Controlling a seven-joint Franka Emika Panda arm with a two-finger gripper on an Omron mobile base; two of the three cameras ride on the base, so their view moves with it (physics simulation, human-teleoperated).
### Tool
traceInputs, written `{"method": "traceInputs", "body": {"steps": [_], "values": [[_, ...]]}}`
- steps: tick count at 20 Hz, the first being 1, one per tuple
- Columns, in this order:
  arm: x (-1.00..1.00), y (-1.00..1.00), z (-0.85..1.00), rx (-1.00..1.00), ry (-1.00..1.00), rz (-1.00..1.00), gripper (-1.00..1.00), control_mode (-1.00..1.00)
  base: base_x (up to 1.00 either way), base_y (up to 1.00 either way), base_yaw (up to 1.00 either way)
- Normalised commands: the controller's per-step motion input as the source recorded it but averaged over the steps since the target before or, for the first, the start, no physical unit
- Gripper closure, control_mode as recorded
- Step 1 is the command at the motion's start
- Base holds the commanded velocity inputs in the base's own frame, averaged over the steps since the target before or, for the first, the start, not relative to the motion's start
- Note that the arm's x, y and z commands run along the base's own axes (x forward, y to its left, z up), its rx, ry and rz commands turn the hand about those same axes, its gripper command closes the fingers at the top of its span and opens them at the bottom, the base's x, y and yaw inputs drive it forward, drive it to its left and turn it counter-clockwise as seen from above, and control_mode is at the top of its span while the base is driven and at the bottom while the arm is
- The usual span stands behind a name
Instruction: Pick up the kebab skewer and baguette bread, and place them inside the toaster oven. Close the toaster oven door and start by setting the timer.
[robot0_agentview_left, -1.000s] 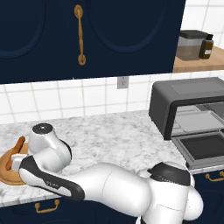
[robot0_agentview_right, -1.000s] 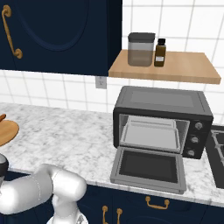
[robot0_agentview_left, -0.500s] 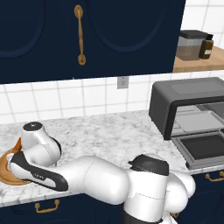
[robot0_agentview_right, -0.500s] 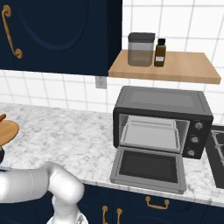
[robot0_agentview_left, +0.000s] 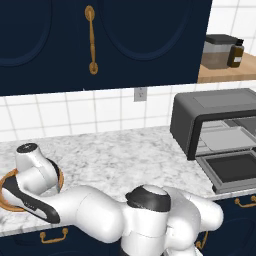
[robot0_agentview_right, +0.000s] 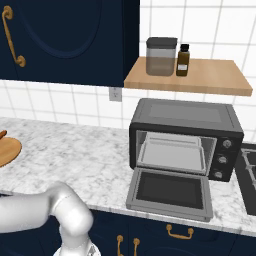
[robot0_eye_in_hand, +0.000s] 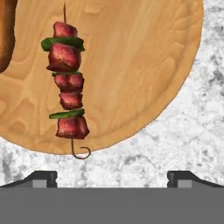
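Observation:
The kebab skewer (robot0_eye_in_hand: 65, 83), a thin stick with red meat chunks and green slices, lies on a round wooden plate (robot0_eye_in_hand: 131, 65) in the hand view. The orange-brown baguette bread (robot0_eye_in_hand: 4, 35) shows at that view's upper left edge, also on the plate. My gripper (robot0_eye_in_hand: 112, 179) hangs above the plate's near rim, open, its fingertips (robot0_eye_in_hand: 41, 178) wide apart with nothing between them. The skewer lies ahead and to the left of the gap. Far to the right on the counter, the toaster oven (robot0_agentview_left: 215, 120) (robot0_agentview_right: 185, 135) stands with its door (robot0_agentview_right: 170, 192) folded down open.
The plate (robot0_agentview_left: 10, 206) (robot0_agentview_right: 7, 150) sits at the left end of the marble counter (robot0_agentview_left: 125, 155). My arm stretches low across the counter's front. A wooden shelf (robot0_agentview_right: 190, 77) above the oven holds a grey canister (robot0_agentview_right: 161, 56) and a brown bottle (robot0_agentview_right: 183, 60).
The arm has swung further left and lower, carrying the hand over the plate. The gripper has stayed open. The oven and its door have not moved.

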Motion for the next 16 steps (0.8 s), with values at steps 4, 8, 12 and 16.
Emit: {"method": "traceInputs", "body": {"steps": [4,8,12,16], "values": [[0.2,0.14,-0.31,-0.01,0.05,0.0,-1.0,-1.0,0.0,0.0,0.0],[0.21,0.23,-0.28,0.0,0.04,0.0,-1.0,-1.0,0.0,0.0,0.0],[0.18,0.3,-0.22,0.0,0.03,0.0,-1.0,-1.0,0.0,0.0,0.0],[0.16,0.19,-0.27,0.0,0.05,0.0,-1.0,-1.0,0.0,0.0,0.0]]}}
